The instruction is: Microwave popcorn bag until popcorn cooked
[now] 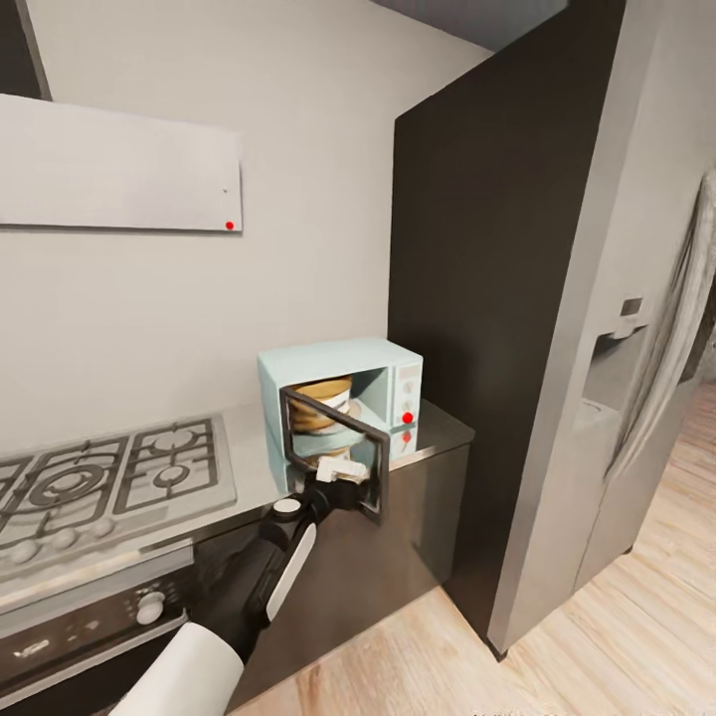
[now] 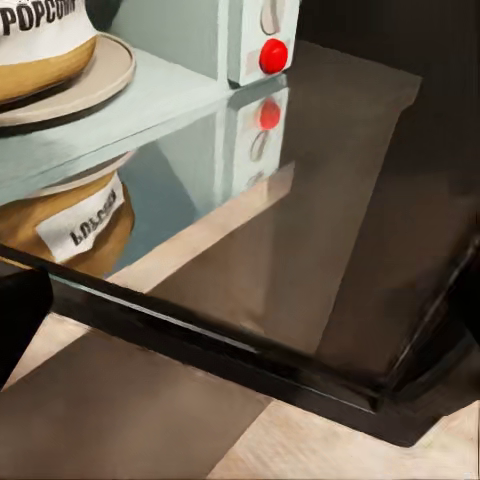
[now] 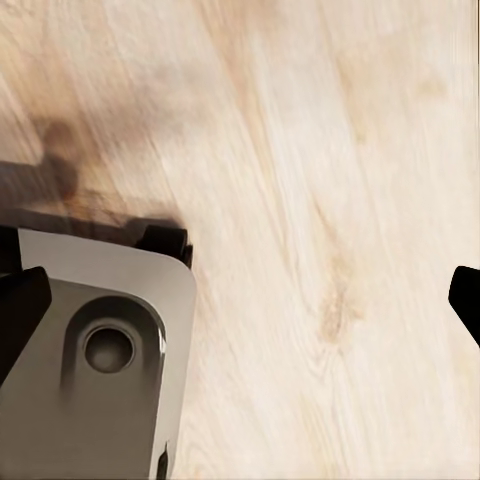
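The open door (image 1: pixel 333 438) half hides the popcorn bag (image 1: pixel 320 403) inside the microwave (image 1: pixel 343 398); the left gripper (image 1: pixel 333 475) sits at the door, its opening unclear.

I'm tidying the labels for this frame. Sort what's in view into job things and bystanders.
Job:
- popcorn bag, inside the microwave
- microwave, door open
- countertop
- left gripper, at the door

Bystanders:
- gas hob
- oven
- fridge
- wood floor, under the right gripper
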Available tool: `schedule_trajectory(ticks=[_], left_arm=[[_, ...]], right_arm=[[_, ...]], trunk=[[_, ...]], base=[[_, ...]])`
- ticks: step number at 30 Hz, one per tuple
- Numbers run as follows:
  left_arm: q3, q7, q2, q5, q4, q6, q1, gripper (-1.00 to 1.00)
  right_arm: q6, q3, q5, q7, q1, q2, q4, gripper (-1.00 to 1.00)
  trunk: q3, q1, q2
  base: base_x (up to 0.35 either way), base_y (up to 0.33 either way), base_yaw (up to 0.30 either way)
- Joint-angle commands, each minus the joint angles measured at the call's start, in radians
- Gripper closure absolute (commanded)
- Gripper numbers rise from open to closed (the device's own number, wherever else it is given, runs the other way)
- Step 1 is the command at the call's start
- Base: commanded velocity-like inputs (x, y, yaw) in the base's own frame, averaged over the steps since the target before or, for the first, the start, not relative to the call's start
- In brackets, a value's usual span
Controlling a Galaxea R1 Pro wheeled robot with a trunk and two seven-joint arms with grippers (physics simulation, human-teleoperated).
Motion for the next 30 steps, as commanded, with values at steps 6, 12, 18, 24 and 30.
schedule_trajectory(ticks=[6,12,18,24,30], left_arm=[[-0.001,-0.002,0.000,0.062,-0.001,-0.001,0.000,-1.00],[-0.009,-0.002,0.000,0.063,-0.001,-0.002,0.000,-1.00],[-0.010,-0.002,0.000,0.064,-0.001,-0.003,0.000,-1.00],[-0.013,-0.002,0.000,0.065,-0.001,-0.004,0.000,-1.00],[-0.107,-0.007,0.000,0.138,-0.002,-0.005,0.000,-1.00]], right_arm=[[-0.002,-0.008,0.008,0.003,-0.001,-0.002,0.002,-1.00],[-0.001,-0.008,0.009,0.004,-0.001,-0.002,0.002,-1.00],[-0.001,-0.008,0.009,0.004,-0.001,-0.002,0.002,-1.00],[0.000,-0.008,0.009,0.004,-0.001,-0.002,0.002,-1.00],[0.000,-0.008,0.009,0.004,-0.001,-0.002,0.002,-1.00]], trunk=[[-0.001,0.000,-0.001],[-0.001,0.000,-0.001],[-0.001,0.000,-0.001],[-0.001,0.000,-0.001],[-0.001,0.000,-0.001]], base=[[0.013,0.000,-0.033],[0.272,0.000,0.000],[0.320,0.000,0.000],[0.252,0.000,0.000],[0.015,0.000,0.000]])
